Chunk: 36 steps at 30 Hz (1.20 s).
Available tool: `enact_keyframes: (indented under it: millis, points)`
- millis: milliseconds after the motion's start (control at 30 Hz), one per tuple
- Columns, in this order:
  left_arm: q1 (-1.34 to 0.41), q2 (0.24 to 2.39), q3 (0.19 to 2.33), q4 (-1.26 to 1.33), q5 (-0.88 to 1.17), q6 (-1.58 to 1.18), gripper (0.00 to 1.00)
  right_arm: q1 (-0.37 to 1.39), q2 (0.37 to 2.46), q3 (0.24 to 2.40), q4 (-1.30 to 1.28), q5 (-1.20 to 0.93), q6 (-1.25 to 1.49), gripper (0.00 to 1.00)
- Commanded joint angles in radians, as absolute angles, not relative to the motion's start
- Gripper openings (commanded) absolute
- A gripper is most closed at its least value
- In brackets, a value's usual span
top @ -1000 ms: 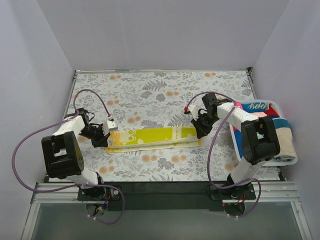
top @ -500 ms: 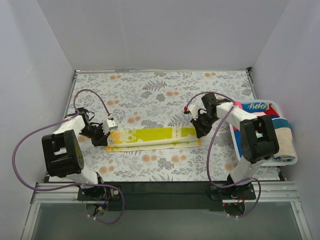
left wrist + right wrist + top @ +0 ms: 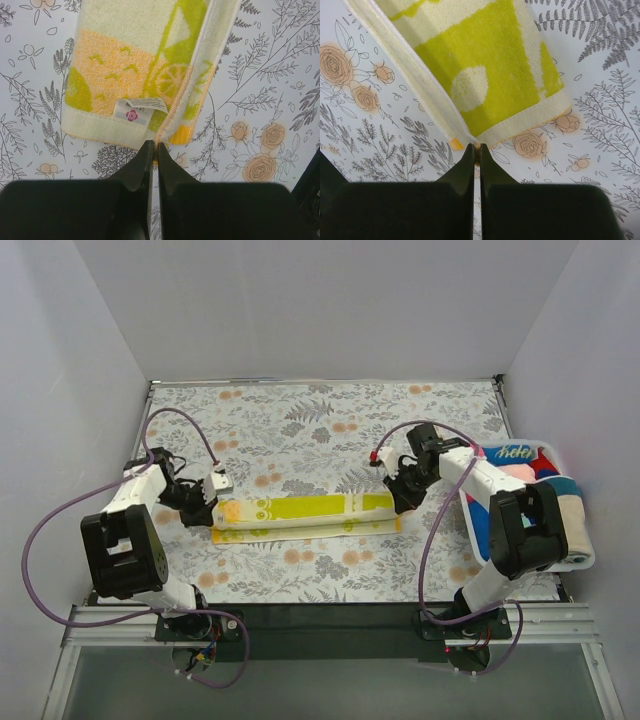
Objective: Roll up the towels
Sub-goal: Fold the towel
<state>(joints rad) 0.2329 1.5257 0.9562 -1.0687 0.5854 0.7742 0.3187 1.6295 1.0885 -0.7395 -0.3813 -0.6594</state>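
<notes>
While both arms reached in from the near edge, no roll had been started: the yellow towel [image 3: 310,512] lay mid-table with one long edge held up between the grippers, folded lengthwise into a narrow strip.

Left gripper [image 3: 154,147]: fingers pressed together, pinching only the corner of the strip's left end, just beside the sewn label [image 3: 134,111]. Right gripper [image 3: 475,149]: likewise closed, nipping the near corner of the right end. Each bite looked very shallow, at the hem only.

Risks, as judged:
- Hem slips out of either pinch if the arms pull apart or lift; terry is soft and little cloth is held.
- Folded layers are offset in the wrist views, so one layer may be gripped and the other left behind; the fold would open.
- Uneven motion between arms would skew the strip and give a cone-shaped roll.

Farther right, more towels [image 3: 520,453] sat in the white basket [image 3: 588,558]. Floral table covering [image 3: 300,410] ran beyond; low fingertips could snag and drag it.
</notes>
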Motion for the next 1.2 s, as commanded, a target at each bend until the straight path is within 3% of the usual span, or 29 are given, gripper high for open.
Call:
enact_keyframes:
  millis: [0,133,167,200,233,333,467,767,1167]
  points:
    - [0.241,1.502,0.936,-1.065,0.580,0.805,0.00,0.336,1.631,1.055,-0.764,-0.383,-0.677,0.01]
    - [0.241,1.516,0.920,-1.043,0.578,0.790,0.01,0.344,1.654,1.058,-0.753,-0.377,-0.663,0.07]
    - [0.241,1.513,0.919,-1.043,0.575,0.793,0.13,0.344,1.655,1.063,-0.758,-0.374,-0.663,0.12]
    - [0.241,1.508,0.920,-1.043,0.574,0.792,0.18,0.345,1.652,1.066,-0.761,-0.365,-0.664,0.29]
    - [0.241,1.503,0.926,-1.060,0.575,0.795,0.24,0.344,1.646,1.077,-0.771,-0.361,-0.664,0.36]
    - [0.239,1.479,0.965,-1.097,0.595,0.801,0.34,0.344,1.606,1.107,-0.808,-0.367,-0.664,0.46]
    - [0.239,1.450,1.014,-1.152,0.640,0.793,0.38,0.344,1.553,1.170,-0.861,-0.426,-0.652,0.45]
    - [0.236,1.517,1.048,-1.106,0.726,0.608,0.32,0.371,1.643,1.172,-0.827,-0.453,-0.581,0.36]
    - [0.221,1.545,0.832,-0.875,0.506,0.422,0.19,0.407,1.782,1.123,-0.693,-0.192,-0.523,0.29]
